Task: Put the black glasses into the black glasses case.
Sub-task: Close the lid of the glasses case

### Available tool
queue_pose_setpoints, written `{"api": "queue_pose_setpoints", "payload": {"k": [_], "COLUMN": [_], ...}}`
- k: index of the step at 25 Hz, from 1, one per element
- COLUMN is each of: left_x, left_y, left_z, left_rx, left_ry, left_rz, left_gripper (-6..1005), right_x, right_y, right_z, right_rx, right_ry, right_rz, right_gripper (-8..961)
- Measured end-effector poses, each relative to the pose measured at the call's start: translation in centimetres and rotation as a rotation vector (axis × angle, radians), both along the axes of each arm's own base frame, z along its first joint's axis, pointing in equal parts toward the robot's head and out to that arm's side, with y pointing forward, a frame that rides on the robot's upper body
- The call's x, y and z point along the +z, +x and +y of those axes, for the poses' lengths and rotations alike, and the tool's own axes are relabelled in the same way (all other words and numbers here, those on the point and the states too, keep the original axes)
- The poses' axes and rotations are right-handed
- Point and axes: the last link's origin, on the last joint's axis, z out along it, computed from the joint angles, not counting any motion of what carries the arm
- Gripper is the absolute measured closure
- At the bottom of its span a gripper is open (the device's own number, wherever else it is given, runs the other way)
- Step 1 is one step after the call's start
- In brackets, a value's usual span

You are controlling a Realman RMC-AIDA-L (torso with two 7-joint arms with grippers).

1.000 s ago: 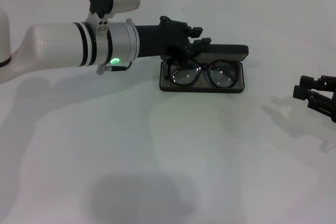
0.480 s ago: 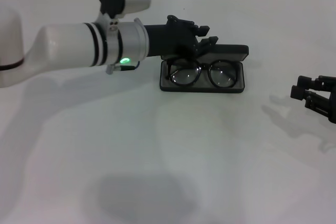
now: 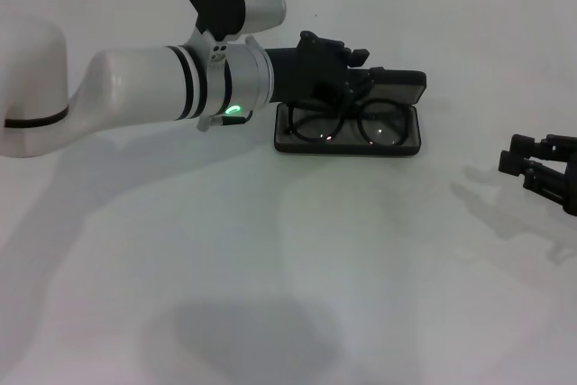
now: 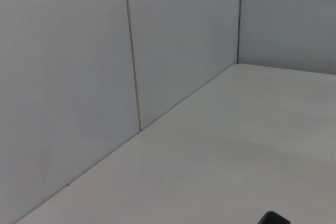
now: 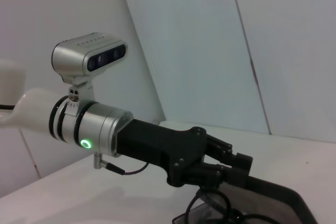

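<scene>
The black glasses (image 3: 352,125) lie lenses up inside the open black glasses case (image 3: 347,148), right of the table's middle in the head view. The case lid (image 3: 401,87) stands behind them, leaning forward. My left gripper (image 3: 362,68) reaches in from the left and sits at the lid's near end, over the left lens, open with nothing held. The right wrist view shows that left gripper (image 5: 233,162) above the glasses (image 5: 215,205) and the lid (image 5: 278,195). My right gripper (image 3: 516,155) rests open at the right edge, well apart from the case.
The white table (image 3: 288,268) spreads in front of the case. A grey panelled wall (image 4: 131,51) stands behind the table. The left arm's white forearm (image 3: 135,92) crosses the table's left side.
The left arm has moved right, its gripper now against the lid. The lid has tipped a little back from the glasses. The right gripper has stayed put.
</scene>
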Motion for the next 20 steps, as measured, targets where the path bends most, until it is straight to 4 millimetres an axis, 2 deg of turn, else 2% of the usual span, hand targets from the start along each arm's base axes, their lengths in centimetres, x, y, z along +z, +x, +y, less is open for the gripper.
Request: {"api": "queue_pose_setpoints", "payload": {"k": [12,20], "left_x": [-0.1,-0.1], "left_y": [-0.6,-0.3], "left_z": [-0.9,-1.5], "left_rx": [0.002,-0.018], "left_ry": [-0.037,-0.079], "left_rz": [-0.018,-0.044], "left_gripper": [677,673], "right_x": [0.3,0.4], "right_y": [0.0,0.0], "right_z": [0.2,0.3], "right_rx": [-0.001,0.0], "right_ry": [0.017,0.021], "right_rz": [0.003,0.004], "right_gripper": [615,610]}}
